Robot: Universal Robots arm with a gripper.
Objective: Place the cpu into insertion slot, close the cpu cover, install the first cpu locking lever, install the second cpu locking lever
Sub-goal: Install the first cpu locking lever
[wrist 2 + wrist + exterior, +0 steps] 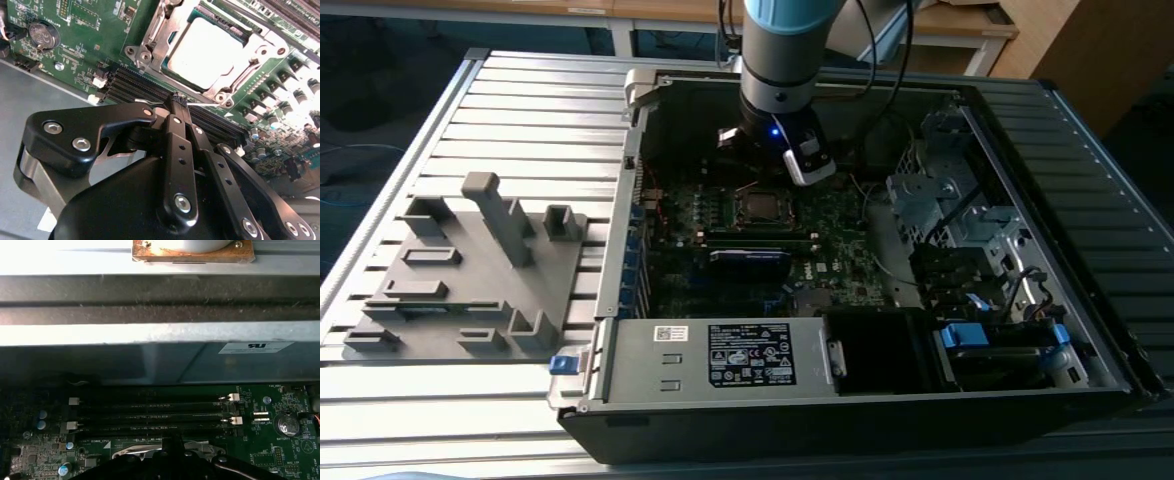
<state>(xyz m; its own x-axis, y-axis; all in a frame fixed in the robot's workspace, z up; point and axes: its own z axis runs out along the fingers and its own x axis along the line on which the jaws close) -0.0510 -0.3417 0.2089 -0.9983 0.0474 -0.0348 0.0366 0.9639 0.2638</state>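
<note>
The cpu (207,52) shows its bright silvery top and sits in the insertion slot (758,208) on the green board. The cpu cover (154,31) lies flat around it, and the chip shows through its window. My gripper (179,100) is shut, its black fingers (172,145) pressed together, and its tips hover over the black memory slots just beside the socket. A thin bright metal rod runs past the tips; it is not pinched. In the first wrist view the gripper (172,440) points at the cover's edge (150,451). The arm's wrist (781,110) hangs over the open case.
The open computer case (854,390) lies on a slatted table, with a grey fixture block (474,270) on the exterior view's left. Long memory slots (150,412), a coin battery (42,34), drive cages and cables (961,230) crowd the board. The case wall (160,360) stands close behind the slots.
</note>
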